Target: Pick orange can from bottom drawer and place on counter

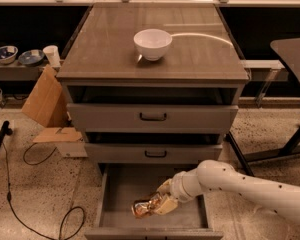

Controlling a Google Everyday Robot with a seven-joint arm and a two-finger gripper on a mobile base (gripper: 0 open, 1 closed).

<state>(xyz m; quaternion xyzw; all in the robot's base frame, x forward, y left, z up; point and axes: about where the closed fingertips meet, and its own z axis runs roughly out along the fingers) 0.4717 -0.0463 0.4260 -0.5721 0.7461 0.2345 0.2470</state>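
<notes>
We see one orange can [141,208], its right end hidden, clamped between the fingers [163,204] low in the open bottom drawer [121,184], whose front is cut off. Above the fingers: two closed drawers [152,117], then one counter [100,59], one white bowl [152,44].

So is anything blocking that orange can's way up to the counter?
Nothing visible blocks it. The gripper holds the orange can in the open bottom drawer, forward of the two upper drawers. A white bowl stands on the counter, bare space around it.
</notes>
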